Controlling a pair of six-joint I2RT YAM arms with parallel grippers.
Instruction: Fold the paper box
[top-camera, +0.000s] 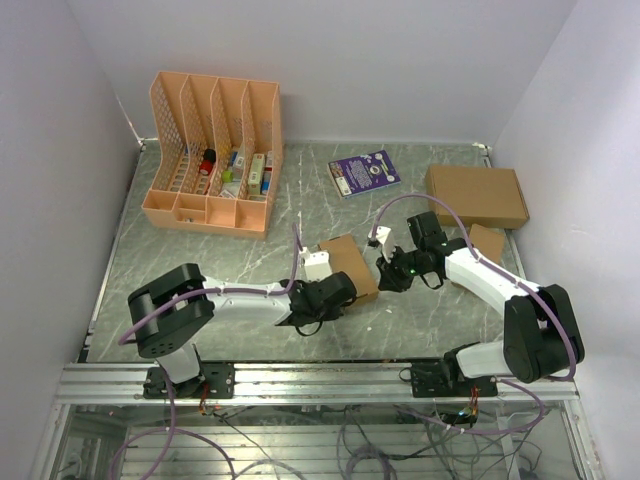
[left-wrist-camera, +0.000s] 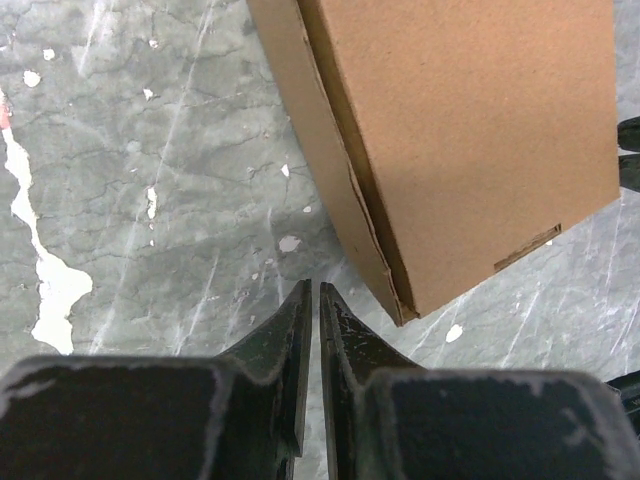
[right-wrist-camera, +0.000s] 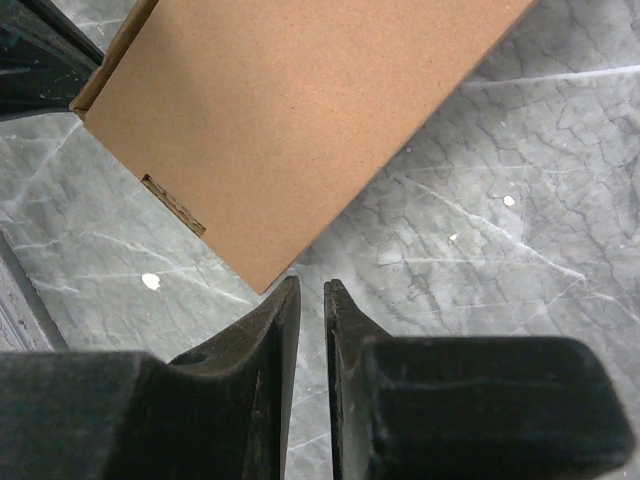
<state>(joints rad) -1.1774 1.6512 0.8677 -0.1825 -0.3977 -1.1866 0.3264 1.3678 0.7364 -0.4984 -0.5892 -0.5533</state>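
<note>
The table (top-camera: 219, 339) carries everything. At its far left corner stands a pink file rack (top-camera: 215, 155), and by the far right corner lies a big flat cardboard box (top-camera: 477, 195); neither is mine to handle.

The paper box (top-camera: 348, 262) lies flat around the middle of the table, somewhat toward the near edge, between my two arms. I judge the folding almost done. It reads as a closed oblong carton, top panel flat, walls up, no flap standing loose.

My left pincer (left-wrist-camera: 311, 290) hovers just beside the box's near corner, its jaws all but pressed together with only a thin slit between them and nothing in it. My right pincer (right-wrist-camera: 311, 285) is the same at the other near corner: nearly shut, empty, apart from the cardboard.

What may be left is small. The side seam (left-wrist-camera: 365, 200) gapes a little along the wall and could want pressing flush. The tab slot (left-wrist-camera: 527, 247) near the end of the top panel looks seated. The far end I cannot see.
</note>
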